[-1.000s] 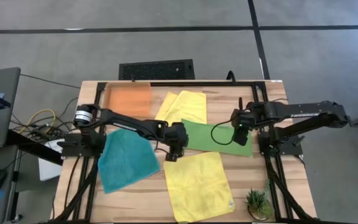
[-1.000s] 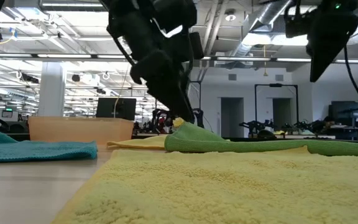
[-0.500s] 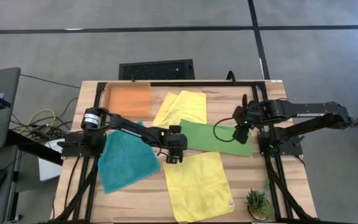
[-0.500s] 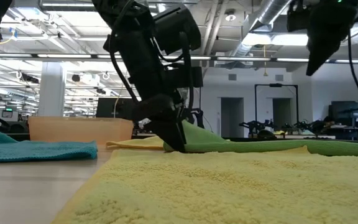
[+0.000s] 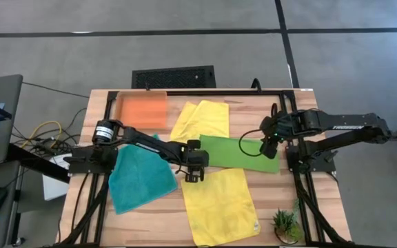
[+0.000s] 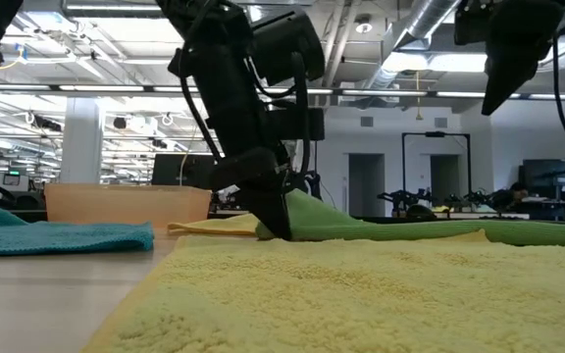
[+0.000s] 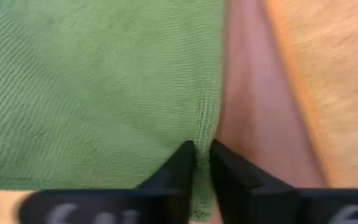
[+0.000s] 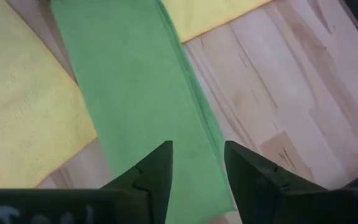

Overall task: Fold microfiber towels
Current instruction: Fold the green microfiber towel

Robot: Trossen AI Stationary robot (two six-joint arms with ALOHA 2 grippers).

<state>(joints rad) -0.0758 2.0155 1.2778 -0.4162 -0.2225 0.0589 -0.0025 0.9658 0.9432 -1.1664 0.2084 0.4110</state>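
Note:
The lime green towel lies as a narrow strip across the table's middle, its left end bulging up. My left gripper points down at that left end and is shut on its edge. My right gripper hovers open well above the strip's right end, touching nothing. One yellow towel lies flat at the near side. Another yellow towel lies behind the green one. The teal towel lies at the left under the left arm. My left gripper pinches the green towel's left end edge between its two fingers, close to the near corner. The fingers come steeply from above, slanting in from the table's left. One layer or several, I cannot tell. The towel still lies on the table.
An orange tray sits at the far left corner. A small potted plant stands at the near right corner. Black frame rails run along both table sides. Bare wood shows at the near left.
My left gripper has sunk onto the green towel's left end, tipped a little steeper, and its fingers have drawn together on the edge. The towels lie as before. My right gripper has stayed above the strip's right end.

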